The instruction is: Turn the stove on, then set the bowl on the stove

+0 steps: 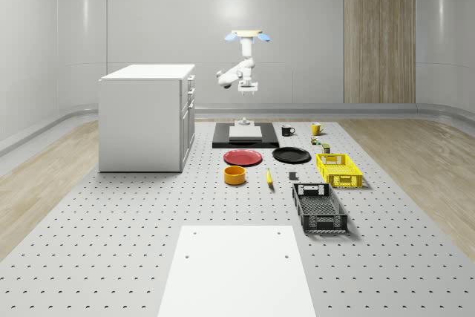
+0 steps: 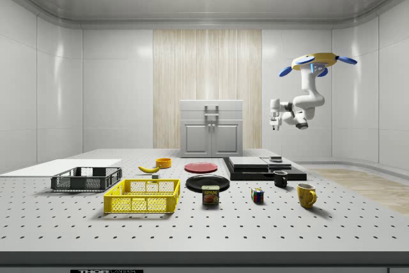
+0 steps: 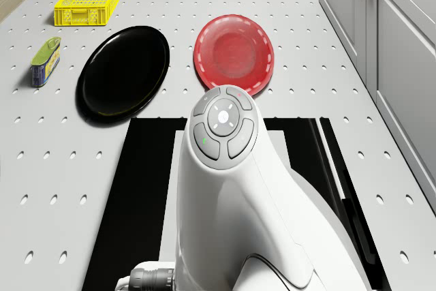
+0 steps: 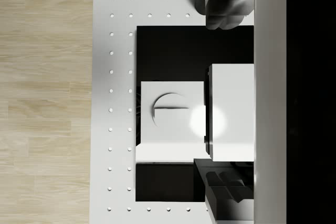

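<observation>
The stove [image 1: 246,137] is a black slab with a white top panel and a small knob [image 1: 243,121] at its far end. I hover over it: the drone [image 1: 247,36] is in the air and the arm bends down below it. My gripper [image 1: 247,93] points down, some way above the knob and touching nothing. From the side, the gripper [image 2: 273,123] hangs over the stove [image 2: 265,167]. The wrist view looks straight down on the white panel's round knob [image 4: 170,109]. The orange bowl [image 1: 235,175] sits on the table nearer the front, past the red plate [image 1: 243,157].
A white cabinet [image 1: 148,116] stands at the whole-scene view's left of the stove. Also on the table are a black plate [image 1: 291,155], a yellow basket [image 1: 339,169], a black basket [image 1: 319,208], a banana [image 1: 269,177], two mugs [image 1: 288,131] and a can [image 3: 45,61].
</observation>
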Controlling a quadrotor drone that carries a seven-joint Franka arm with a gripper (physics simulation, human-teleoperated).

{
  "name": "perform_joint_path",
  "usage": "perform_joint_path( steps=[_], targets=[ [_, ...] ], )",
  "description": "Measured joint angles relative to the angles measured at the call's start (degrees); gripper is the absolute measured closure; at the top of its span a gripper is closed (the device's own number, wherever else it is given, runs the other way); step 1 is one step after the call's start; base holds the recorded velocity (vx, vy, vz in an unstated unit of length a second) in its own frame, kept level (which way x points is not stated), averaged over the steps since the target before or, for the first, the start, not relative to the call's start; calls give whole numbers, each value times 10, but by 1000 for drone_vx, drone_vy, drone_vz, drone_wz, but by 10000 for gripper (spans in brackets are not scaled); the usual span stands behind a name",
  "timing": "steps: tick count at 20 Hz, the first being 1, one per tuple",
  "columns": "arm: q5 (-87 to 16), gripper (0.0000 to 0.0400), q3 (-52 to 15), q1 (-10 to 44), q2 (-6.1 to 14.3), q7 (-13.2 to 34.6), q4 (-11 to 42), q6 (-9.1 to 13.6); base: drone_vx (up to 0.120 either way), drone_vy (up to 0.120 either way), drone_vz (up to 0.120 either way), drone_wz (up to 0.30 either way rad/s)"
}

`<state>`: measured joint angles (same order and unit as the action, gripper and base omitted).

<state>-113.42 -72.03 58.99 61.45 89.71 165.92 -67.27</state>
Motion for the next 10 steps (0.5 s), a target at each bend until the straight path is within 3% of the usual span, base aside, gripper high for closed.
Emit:
perform_joint_path(
  steps=[10],
  targets=[
    [14,0,-14,19,32,16,-2,-23,0,0,-120,0]
  ],
)
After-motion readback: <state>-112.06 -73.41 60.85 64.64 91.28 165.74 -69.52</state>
